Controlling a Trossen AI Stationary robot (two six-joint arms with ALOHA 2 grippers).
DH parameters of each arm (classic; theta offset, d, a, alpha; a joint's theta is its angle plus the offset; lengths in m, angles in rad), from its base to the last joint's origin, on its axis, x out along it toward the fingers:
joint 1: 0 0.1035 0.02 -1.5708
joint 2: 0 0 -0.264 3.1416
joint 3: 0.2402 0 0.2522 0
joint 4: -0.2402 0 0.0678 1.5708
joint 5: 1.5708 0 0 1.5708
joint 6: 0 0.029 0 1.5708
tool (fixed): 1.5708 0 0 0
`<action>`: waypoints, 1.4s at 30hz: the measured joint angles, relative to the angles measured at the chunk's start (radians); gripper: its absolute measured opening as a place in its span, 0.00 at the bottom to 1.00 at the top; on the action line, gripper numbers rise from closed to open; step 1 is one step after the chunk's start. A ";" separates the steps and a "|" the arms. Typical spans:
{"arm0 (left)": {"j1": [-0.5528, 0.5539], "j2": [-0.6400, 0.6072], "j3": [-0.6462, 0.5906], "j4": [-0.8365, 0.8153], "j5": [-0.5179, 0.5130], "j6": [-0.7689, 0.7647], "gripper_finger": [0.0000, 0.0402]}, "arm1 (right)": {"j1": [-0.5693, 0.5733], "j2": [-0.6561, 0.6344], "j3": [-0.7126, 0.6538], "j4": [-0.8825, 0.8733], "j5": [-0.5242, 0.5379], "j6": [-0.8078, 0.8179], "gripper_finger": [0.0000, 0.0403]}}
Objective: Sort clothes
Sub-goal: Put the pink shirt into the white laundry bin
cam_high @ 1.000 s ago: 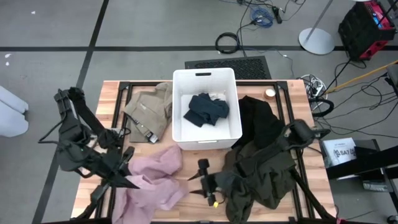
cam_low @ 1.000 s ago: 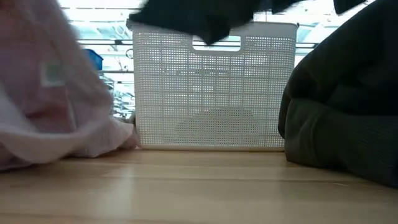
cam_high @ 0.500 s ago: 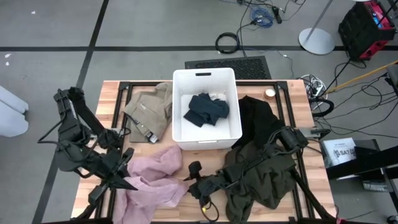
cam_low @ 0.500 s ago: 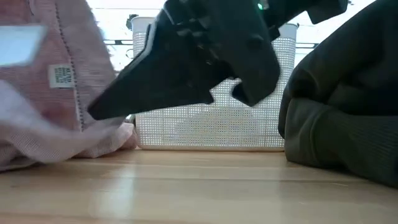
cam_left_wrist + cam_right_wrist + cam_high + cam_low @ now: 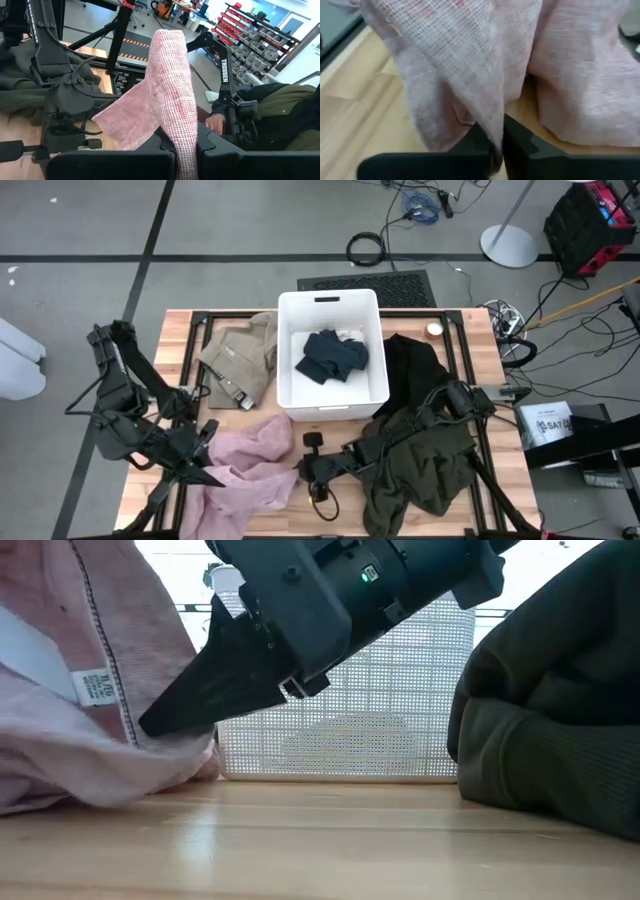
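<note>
The pale pink garment (image 5: 250, 465) lies bunched at the table's near left, with a white label (image 5: 90, 688) showing in the low view. My left gripper (image 5: 208, 470) is shut on its left part. My right gripper (image 5: 298, 470) reaches in from the right and is shut on its right edge. The navy garment (image 5: 332, 355) lies in the white bin (image 5: 330, 302). The khaki garment (image 5: 240, 355) lies flat left of the bin. The black garment (image 5: 415, 365) and the olive garment (image 5: 425, 470) lie right of the bin, under my right arm. My left gripper pinches a fold of the pink garment (image 5: 175, 115) between its two fingers; the cloth stands up out of the fingers in a narrow ridge. The rest of the garment lies on the table. My right gripper pinches the pink garment's right edge (image 5: 492, 127) between its two fingers (image 5: 520, 140). It comes from the table's right, slanting down, fingertips low over the wood (image 5: 160, 720). The cloth drapes slack beyond the fingers, with its lower part on the table.
The white bin stands at the table's far middle. A small round thing (image 5: 433, 330) sits at the far right. Bare wood (image 5: 330, 840) shows along the near edge between the pink and olive garments. A person's hand (image 5: 215, 122) shows beyond the table.
My right gripper has moved toward the table's left and down, from just above the pink garment's right edge onto it. The pink cloth near it has shifted and its labelled part has sunk a little in the low view.
</note>
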 joint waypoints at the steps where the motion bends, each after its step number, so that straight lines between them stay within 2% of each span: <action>1: 0.000 0.000 0.000 0.000 0.000 0.000 0.03 | -0.004 0.000 0.000 0.001 -0.016 0.007 0.03; 3: -0.002 0.002 0.000 -0.006 0.000 0.000 0.03 | -0.004 -0.004 0.000 -0.002 -0.039 0.007 0.01; 7: -0.020 0.019 0.000 -0.015 0.000 0.001 0.03 | 0.012 -0.076 -0.002 -0.042 -0.020 -0.022 0.00; 15: -0.040 0.039 0.000 0.021 -0.038 0.028 0.03 | 0.093 -0.355 0.000 -0.151 0.214 -0.121 0.00; 20: -0.040 0.039 0.012 0.222 -0.046 0.228 0.03 | 0.165 -0.521 0.000 -0.124 0.391 -0.290 0.00; 24: -0.040 0.039 0.040 0.394 -0.084 0.469 0.03 | 0.184 -0.634 0.000 -0.004 0.437 -0.459 0.00; 28: -0.032 0.039 0.089 0.483 -0.149 0.721 0.03 | 0.174 -0.721 0.000 0.175 0.435 -0.607 0.00; 32: 0.003 0.039 0.149 0.514 -0.206 0.889 0.03 | 0.118 -0.790 0.000 0.315 0.419 -0.653 0.00; 42: 0.119 0.011 0.258 0.476 -0.204 1.071 0.03 | -0.112 -0.866 0.000 0.341 0.069 -0.403 0.00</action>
